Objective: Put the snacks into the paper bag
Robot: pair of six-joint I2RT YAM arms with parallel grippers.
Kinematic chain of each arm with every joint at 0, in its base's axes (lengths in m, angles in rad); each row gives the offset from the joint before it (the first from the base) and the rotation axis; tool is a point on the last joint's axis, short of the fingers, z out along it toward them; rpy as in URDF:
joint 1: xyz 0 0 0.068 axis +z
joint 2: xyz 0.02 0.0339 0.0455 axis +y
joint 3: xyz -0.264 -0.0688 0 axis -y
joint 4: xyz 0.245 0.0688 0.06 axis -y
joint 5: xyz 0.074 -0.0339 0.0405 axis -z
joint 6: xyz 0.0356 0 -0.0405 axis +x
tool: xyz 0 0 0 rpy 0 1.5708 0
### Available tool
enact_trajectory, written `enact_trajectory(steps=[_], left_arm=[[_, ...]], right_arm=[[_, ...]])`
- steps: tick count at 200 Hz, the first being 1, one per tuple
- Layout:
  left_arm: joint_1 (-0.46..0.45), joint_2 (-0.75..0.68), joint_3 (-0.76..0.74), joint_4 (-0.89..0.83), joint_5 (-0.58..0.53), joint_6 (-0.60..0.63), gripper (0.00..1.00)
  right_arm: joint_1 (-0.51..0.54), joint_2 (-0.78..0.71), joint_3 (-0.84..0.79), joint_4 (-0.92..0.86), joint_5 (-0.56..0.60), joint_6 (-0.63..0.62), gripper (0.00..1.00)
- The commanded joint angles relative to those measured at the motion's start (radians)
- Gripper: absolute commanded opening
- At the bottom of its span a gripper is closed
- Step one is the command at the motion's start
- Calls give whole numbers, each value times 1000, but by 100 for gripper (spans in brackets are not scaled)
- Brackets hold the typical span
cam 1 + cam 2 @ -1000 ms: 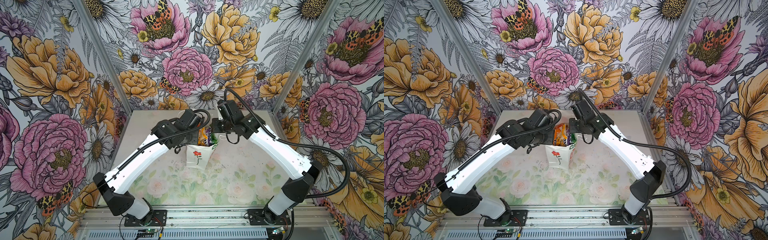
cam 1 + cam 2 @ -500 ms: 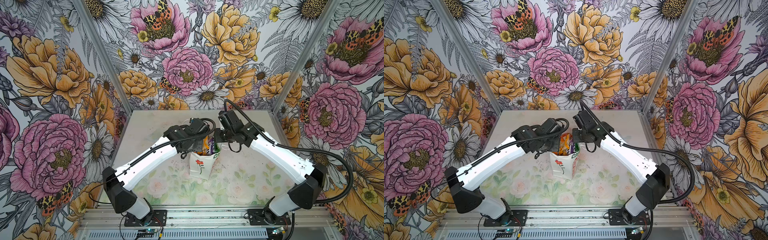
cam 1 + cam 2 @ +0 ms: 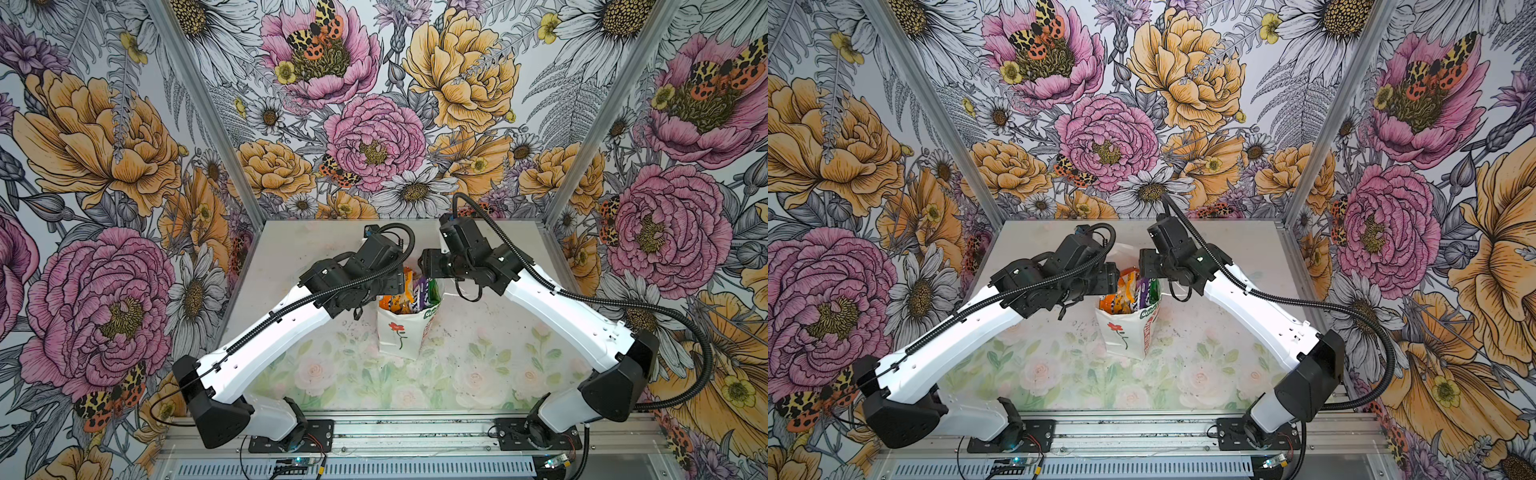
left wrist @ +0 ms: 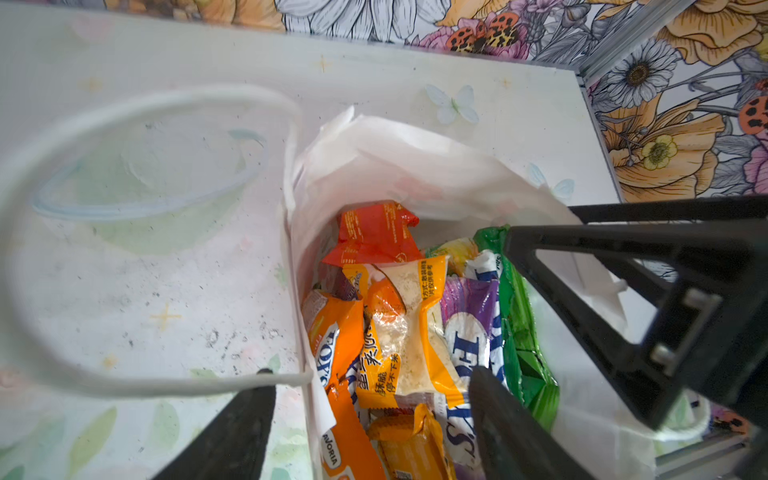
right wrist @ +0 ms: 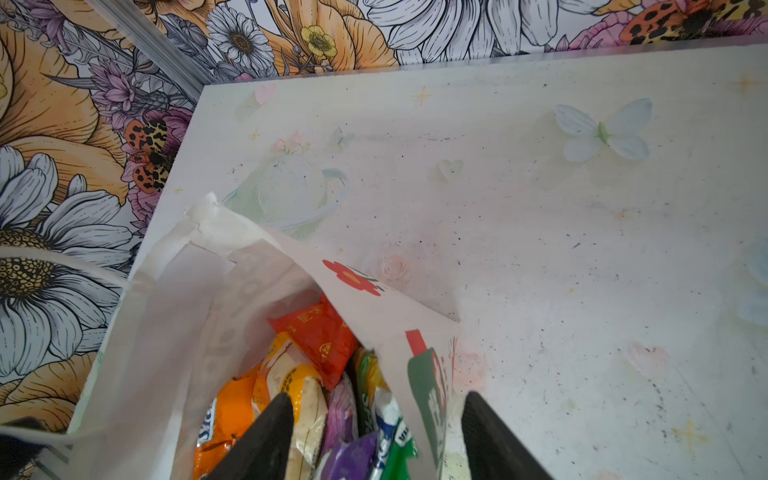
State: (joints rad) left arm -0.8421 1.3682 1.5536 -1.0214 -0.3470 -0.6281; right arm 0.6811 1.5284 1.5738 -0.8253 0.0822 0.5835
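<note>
The small white paper bag with a red flower [image 3: 399, 336] stood upright near the middle of the pale flowery bench [image 3: 498, 374]. Crinkly orange, red, purple and green snack packets [image 4: 399, 316] sat inside it. The left gripper [image 4: 374, 419] and the right gripper [image 5: 378, 436] each had jaws spread wide across a bag wall, pinching nothing. I think both should rise straight up, slowly, so no finger hooks the thin white cord handle [image 4: 124, 386] and tips the bag.
</note>
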Motion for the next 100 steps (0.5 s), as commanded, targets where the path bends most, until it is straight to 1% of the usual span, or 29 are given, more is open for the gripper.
enact_trajectory(steps=[1,19,49,76,100], left_arm=[[16,-27,-12,64,-20,20,93],[29,-37,-11,70,-17,32,99],[54,-58,-35,107,-17,61,99],[98,-71,-36,111,-13,70,99],[132,-106,-46,109,-26,77,99]], right_arm=[[-3,-45,29,17,23,-14,76],[-13,-50,30,17,27,-18,80],[-28,-51,31,18,29,-28,84],[-38,-42,54,18,-6,-33,85],[-39,-56,60,18,-4,-46,85]])
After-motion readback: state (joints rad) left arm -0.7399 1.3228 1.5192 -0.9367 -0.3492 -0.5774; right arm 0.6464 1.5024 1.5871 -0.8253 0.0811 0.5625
